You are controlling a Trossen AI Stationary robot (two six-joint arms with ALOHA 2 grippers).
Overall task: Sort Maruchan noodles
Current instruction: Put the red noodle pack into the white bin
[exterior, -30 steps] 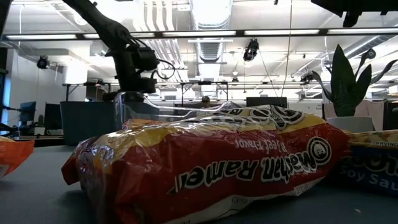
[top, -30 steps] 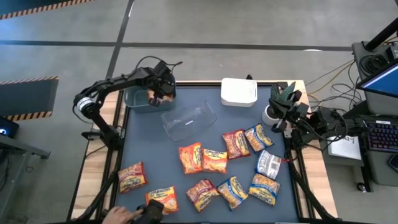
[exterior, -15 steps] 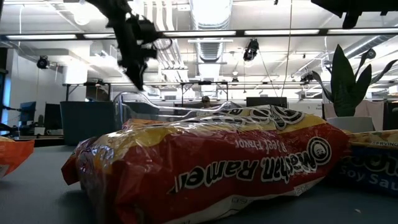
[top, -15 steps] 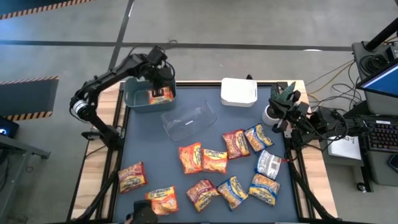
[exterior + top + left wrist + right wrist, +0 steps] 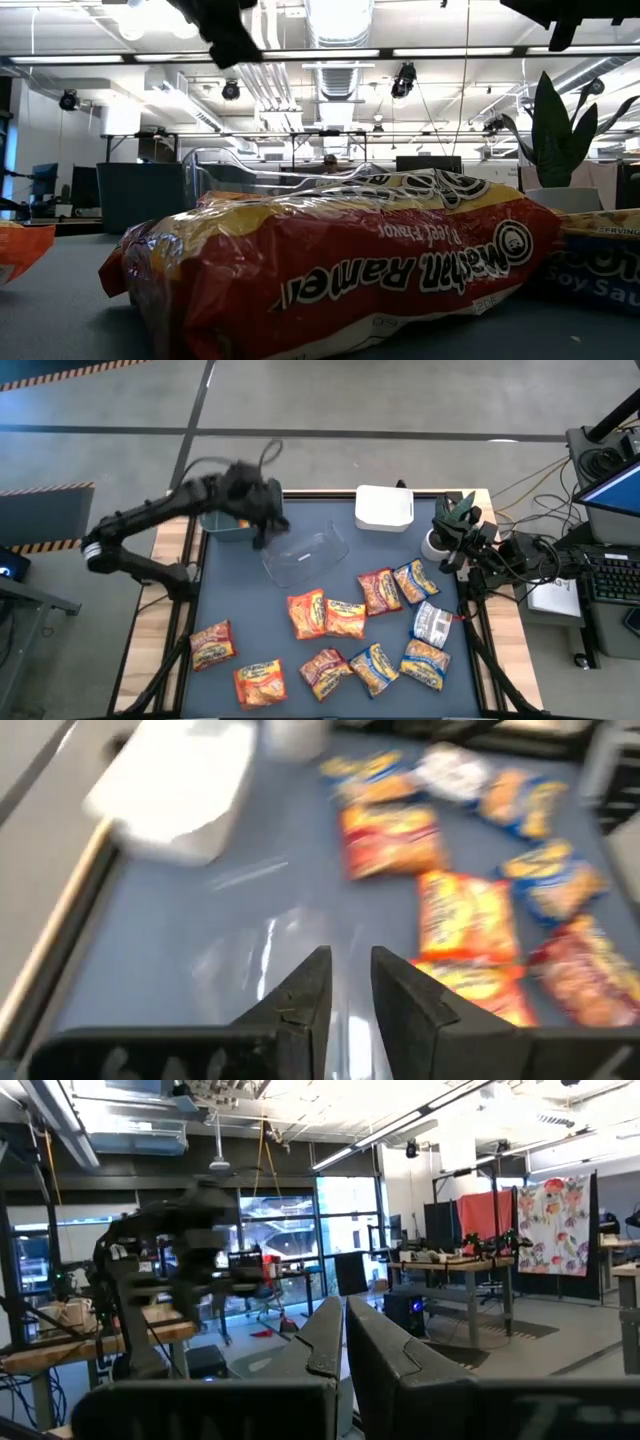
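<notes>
Several Maruchan noodle packets lie flat on the blue table top: orange ones (image 5: 212,645) (image 5: 259,682) at the near left, red and orange ones (image 5: 345,618) in the middle, blue-yellow ones (image 5: 425,663) at the right. My left gripper (image 5: 265,525) (image 5: 348,982) hangs high between the teal bin (image 5: 215,528) and the clear bin (image 5: 305,552), its fingers a little apart with nothing between them. My arm hides most of the teal bin. My right gripper (image 5: 450,530) (image 5: 343,1330) waits shut at the far right edge.
A white bin (image 5: 384,508) stands at the far edge, right of the clear bin. A small white round thing (image 5: 435,545) sits by the right arm. In the low view a red packet (image 5: 330,270) fills the foreground. The bare table top (image 5: 240,595) shows at the left.
My left gripper has left an orange packet in the teal bin. It has then risen and swung toward the clear bin and the table's middle, rolling its wrist. A person's hand that was at the near left edge has gone.
</notes>
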